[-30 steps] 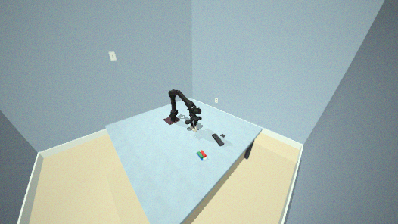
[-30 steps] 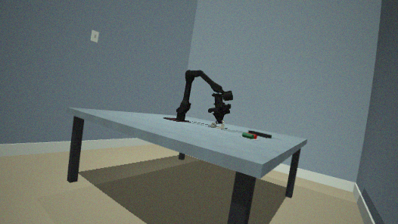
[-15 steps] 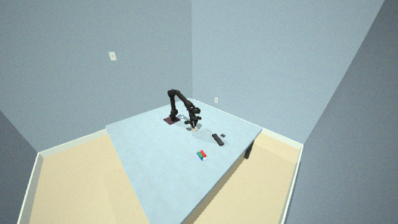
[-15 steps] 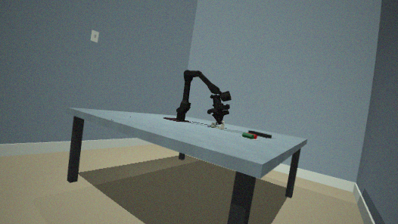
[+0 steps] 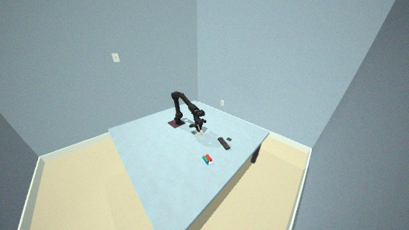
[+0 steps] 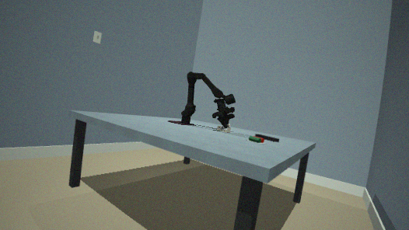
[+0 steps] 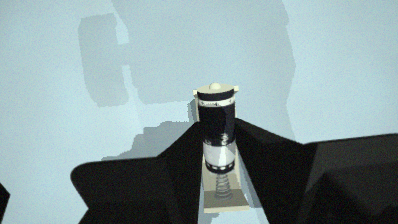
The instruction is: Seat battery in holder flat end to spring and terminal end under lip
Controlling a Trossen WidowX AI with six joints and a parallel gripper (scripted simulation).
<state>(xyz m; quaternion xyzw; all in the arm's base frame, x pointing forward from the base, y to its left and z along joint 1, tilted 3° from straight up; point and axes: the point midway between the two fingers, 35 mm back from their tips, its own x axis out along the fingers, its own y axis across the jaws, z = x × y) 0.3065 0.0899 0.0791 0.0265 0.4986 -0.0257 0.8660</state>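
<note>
My gripper (image 5: 200, 130) (image 6: 225, 127) (image 7: 216, 125) is shut on the battery (image 7: 216, 119), black with white bands, at the cream holder. In the wrist view the battery's terminal end points to the top and its flat end toward the spring (image 7: 223, 187), with the spring's coils showing beyond the flat end. The cream holder (image 5: 201, 133) (image 7: 227, 206) lies under the battery and between the fingers. The battery looks wider at its terminal end, as if that end is nearer the camera. The battery and fingers hide the holder's middle and most of the lip end; contact there cannot be told.
A long black bar (image 5: 224, 143) (image 6: 268, 137) lies beyond the holder, with a small dark piece (image 5: 228, 139) beside it. Red (image 5: 209, 158) and green (image 5: 205, 159) (image 6: 255, 138) objects lie nearer the table's edge. The arm's shadow lies beside the holder.
</note>
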